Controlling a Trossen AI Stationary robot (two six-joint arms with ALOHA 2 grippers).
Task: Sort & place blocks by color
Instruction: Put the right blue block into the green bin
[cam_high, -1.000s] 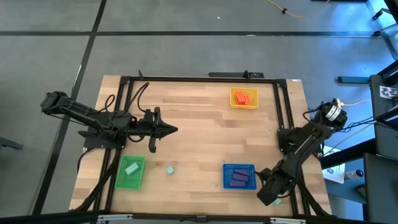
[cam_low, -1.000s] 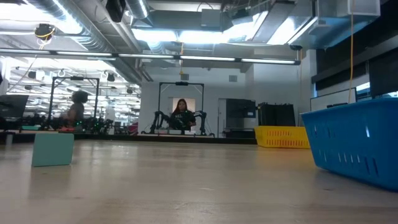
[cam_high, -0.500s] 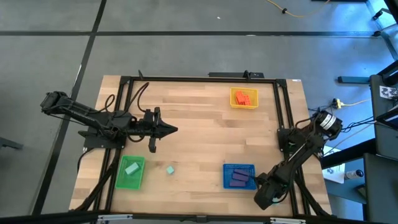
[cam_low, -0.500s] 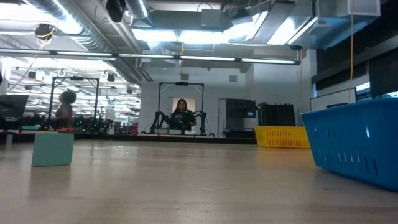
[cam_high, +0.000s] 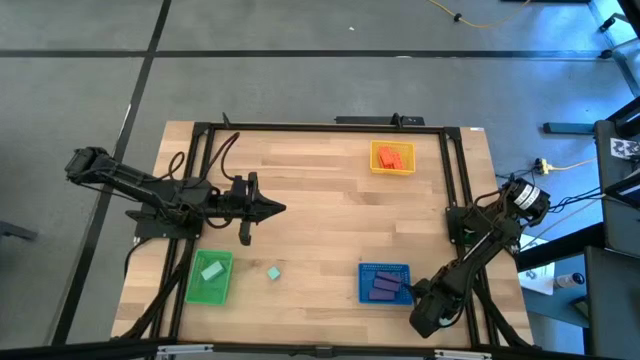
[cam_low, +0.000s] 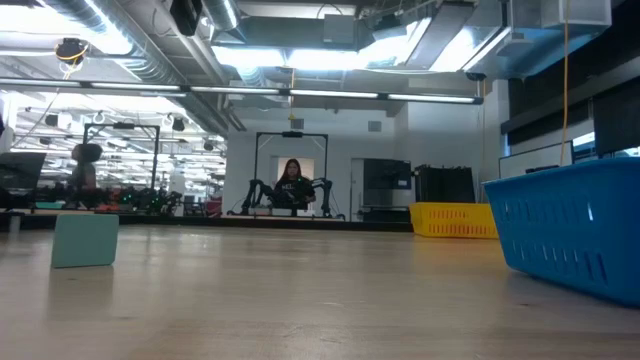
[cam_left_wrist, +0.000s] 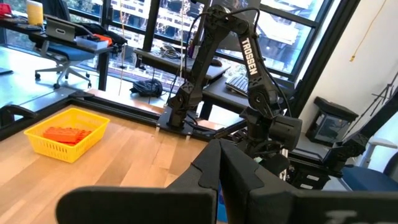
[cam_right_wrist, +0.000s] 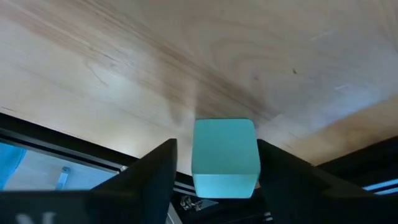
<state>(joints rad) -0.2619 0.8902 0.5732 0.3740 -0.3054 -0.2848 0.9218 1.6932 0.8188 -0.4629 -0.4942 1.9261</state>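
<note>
Though mostly bare, pale wood table (cam_high: 320, 200) in bright workshop (cam_low: 300, 110) (left hand (cam_high: 280, 208) clenched; right hand (cam_right_wrist: 216, 144) astride mint cube (cam_right_wrist: 225, 158), grip unclear).

One block (cam_high: 273, 272) lies on the table (cam_high: 320, 190) between two trays (cam_high: 208, 292).

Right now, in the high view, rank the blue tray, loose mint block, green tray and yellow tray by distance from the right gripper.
1. Blue tray, just beside the right gripper.
2. Loose mint block, mid-front, and yellow tray at the back: too close to call.
3. Green tray, far left.
</note>
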